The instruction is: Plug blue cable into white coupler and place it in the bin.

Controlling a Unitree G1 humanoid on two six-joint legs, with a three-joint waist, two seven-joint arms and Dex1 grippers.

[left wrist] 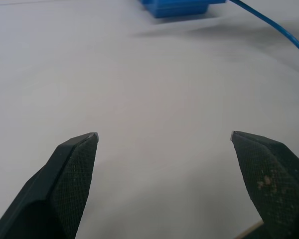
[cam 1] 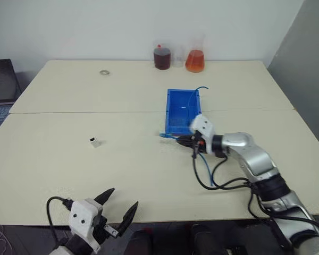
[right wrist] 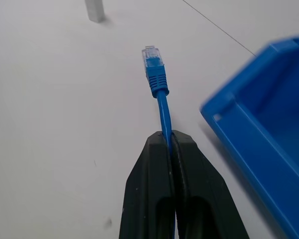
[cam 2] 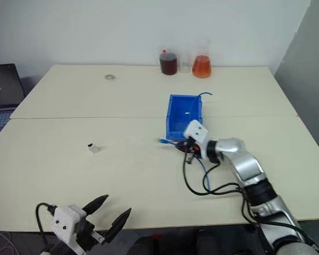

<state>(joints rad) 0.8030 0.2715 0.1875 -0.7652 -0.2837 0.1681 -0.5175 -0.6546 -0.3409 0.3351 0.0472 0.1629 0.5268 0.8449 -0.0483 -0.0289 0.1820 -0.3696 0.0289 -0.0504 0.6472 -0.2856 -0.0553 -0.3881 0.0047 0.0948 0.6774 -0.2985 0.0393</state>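
Clearly the right gripper [right wrist: 168, 137] clamped the blue cable [right wrist: 162, 107], plug aimed towards the white coupler [cam 1: 94, 142] (probably upright) leftward; left gripper [cam 1: 118, 205] spread empty.

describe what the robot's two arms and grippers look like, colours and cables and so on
The right arm is silver-grey metal with black joint bands, and loose black cables loop beside its forearm. A white block sits at its wrist behind the right gripper, whose two black fingers are tapered. The left gripper has a white housing with small dark holes, a black cable curling from it, and two pointed black fingers with finely textured pads.
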